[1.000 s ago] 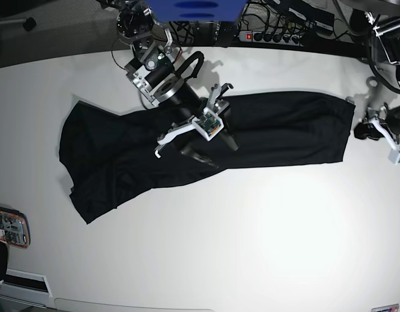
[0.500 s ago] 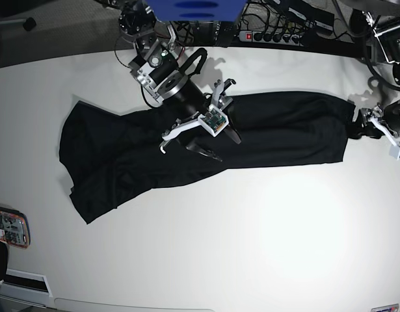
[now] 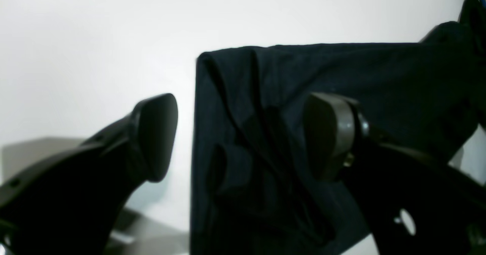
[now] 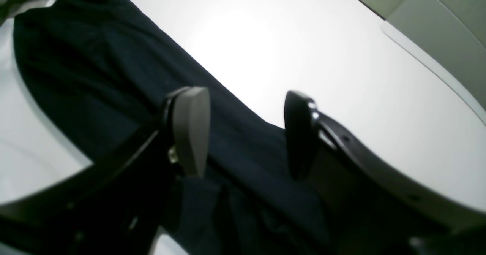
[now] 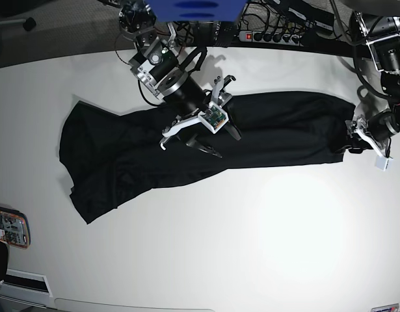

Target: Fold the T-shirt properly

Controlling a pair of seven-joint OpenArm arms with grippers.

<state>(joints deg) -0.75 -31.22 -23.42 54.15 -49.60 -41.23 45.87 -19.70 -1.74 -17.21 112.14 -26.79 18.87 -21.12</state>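
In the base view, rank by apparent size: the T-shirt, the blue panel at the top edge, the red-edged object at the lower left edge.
1. T-shirt, by far the largest, spread across the table.
2. Blue panel, partly cut off by the frame.
3. Red-edged object, smallest, also cut off at the edge.

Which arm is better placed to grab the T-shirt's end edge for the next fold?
Left. The left gripper is open astride the T-shirt end edge; the right gripper hovers open over its middle.
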